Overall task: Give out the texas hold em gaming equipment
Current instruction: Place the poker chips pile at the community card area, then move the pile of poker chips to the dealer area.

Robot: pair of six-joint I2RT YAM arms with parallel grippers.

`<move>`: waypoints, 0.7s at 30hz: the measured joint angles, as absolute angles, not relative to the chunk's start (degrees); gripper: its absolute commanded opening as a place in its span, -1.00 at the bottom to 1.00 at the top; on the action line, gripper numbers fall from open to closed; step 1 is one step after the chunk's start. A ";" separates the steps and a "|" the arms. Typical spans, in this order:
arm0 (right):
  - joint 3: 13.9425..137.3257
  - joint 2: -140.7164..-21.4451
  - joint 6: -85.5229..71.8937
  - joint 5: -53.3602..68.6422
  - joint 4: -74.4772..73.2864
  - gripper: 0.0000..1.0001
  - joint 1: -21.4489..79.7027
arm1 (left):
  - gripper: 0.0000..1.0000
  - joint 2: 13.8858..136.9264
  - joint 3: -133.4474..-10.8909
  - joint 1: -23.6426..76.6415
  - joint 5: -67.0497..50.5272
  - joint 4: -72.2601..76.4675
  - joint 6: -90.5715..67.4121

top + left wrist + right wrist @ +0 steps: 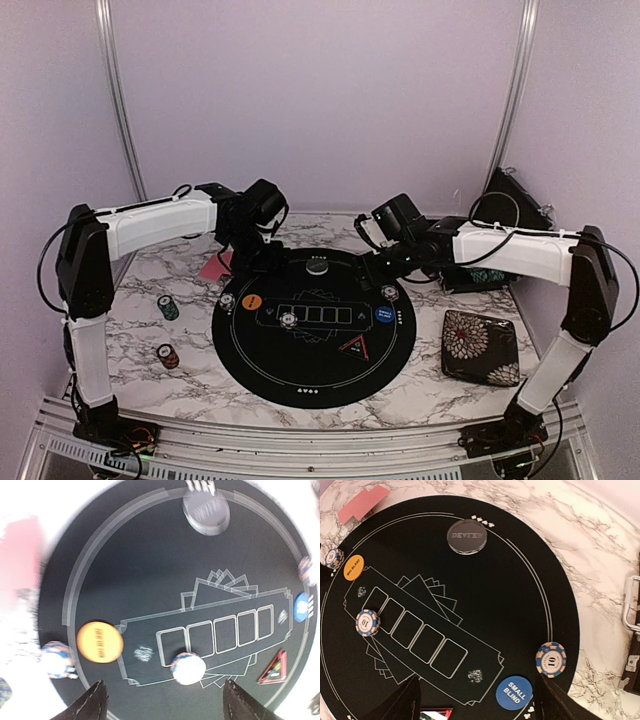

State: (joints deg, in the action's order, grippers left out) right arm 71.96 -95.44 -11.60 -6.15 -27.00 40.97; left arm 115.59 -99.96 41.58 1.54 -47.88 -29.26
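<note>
Black round mat (300,372) with white lines fills the centre of the top view, on a marble-patterned table (200,392). Writing is read from the right wrist view. The blue button (513,693), lower right, reads "SMALL BLIND". The orange button (353,567), at left, reads "BIG BLIND". The grey disc (467,536), top centre, bears raised letters, apparently "DEALER", not fully legible. The left chip stack (368,622) and the right chip stack (551,659) each show "10" on the top face. The rim chip stack (332,557) sits at the far left on the mat's edge, its face too small to read. The pink-red cards (364,503) lie upper left, off the mat on the marble. Only a red-and-green strip of the triangle marker (436,714) shows at the bottom edge. In the top view a green chip stack (168,307) and an orange chip stack (167,355) stand on the marble left of the mat, apart from each other. Containers: the floral-patterned case (481,346) lies right of the mat, contents not visible. A dark case (632,630) with a metal latch sits at the right edge, contents not visible. The left gripper (165,707) has its fingers wide apart with nothing between them, above the mat. The right gripper (477,705) also has its fingers wide apart and holds nothing.
</note>
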 measured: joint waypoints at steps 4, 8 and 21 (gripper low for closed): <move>75.33 -98.78 -12.75 -6.61 -27.68 0.49 44.73 | 0.61 107.24 -93.71 37.23 0.99 -44.12 -29.12; 79.94 -105.25 -13.96 -6.70 -28.47 0.49 49.17 | 0.61 99.83 -87.24 32.91 0.23 -40.97 -28.99; 99.96 -125.32 -17.19 -6.55 -35.22 0.48 58.81 | 0.61 87.39 -73.28 25.41 -6.48 -33.65 -27.38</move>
